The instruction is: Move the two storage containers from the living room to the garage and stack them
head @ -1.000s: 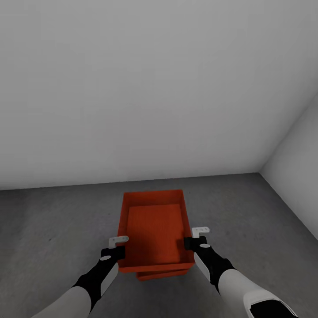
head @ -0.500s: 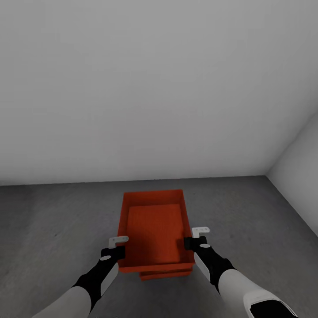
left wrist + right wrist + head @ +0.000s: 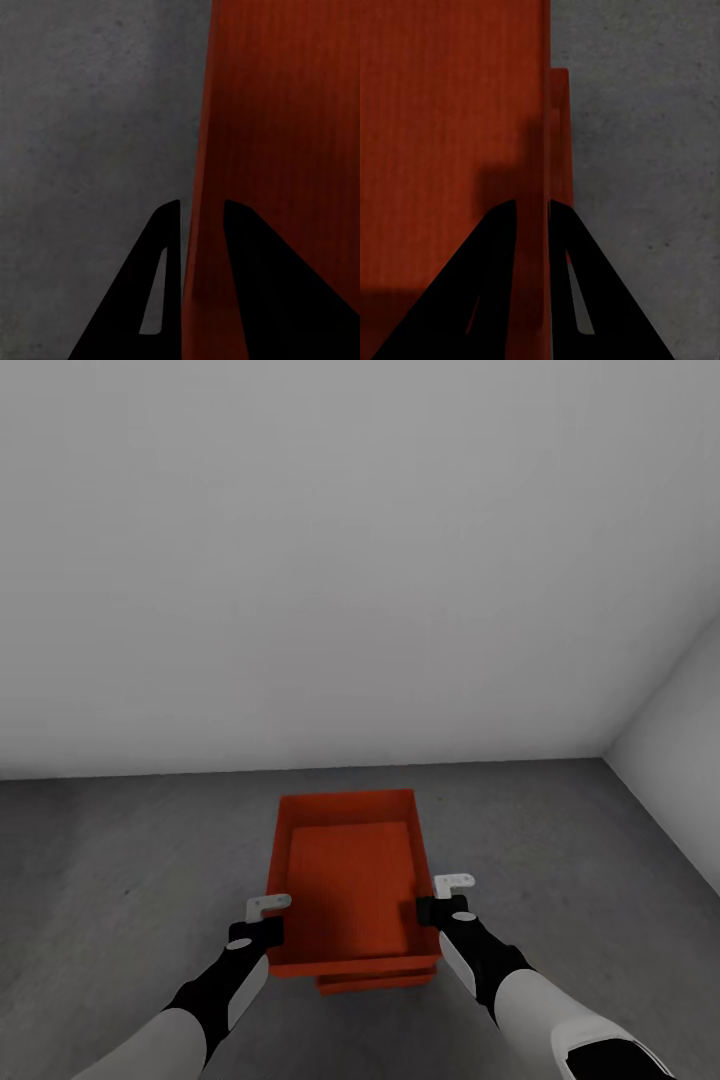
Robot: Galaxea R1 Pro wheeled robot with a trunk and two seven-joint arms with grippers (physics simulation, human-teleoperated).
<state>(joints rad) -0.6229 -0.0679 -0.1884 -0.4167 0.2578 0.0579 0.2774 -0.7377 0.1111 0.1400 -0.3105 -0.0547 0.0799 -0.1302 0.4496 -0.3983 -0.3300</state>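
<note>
Pinching opposite walls of the upper container (image 3: 350, 880): left gripper (image 3: 268, 912); right gripper (image 3: 446, 892).

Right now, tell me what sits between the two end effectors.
In the head view, the upper container spans the gap between left end effector and right end effector; each clamps a side wall.

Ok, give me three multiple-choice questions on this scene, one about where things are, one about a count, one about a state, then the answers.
1. Where is the upper container?
A. on a shelf
B. over the lower container, above the grey floor
C. in a car

2. How many orange-red containers show?
A. one
B. two
C. four

3. How do the grippers stand?
A. both open, clear of it
B. one shut, one open
C. each clamped on a side wall

Answers:
1 B, a second rim peeks out beneath.
2 B, one over another.
3 C, the left gripper and right gripper each straddle a wall.
</note>
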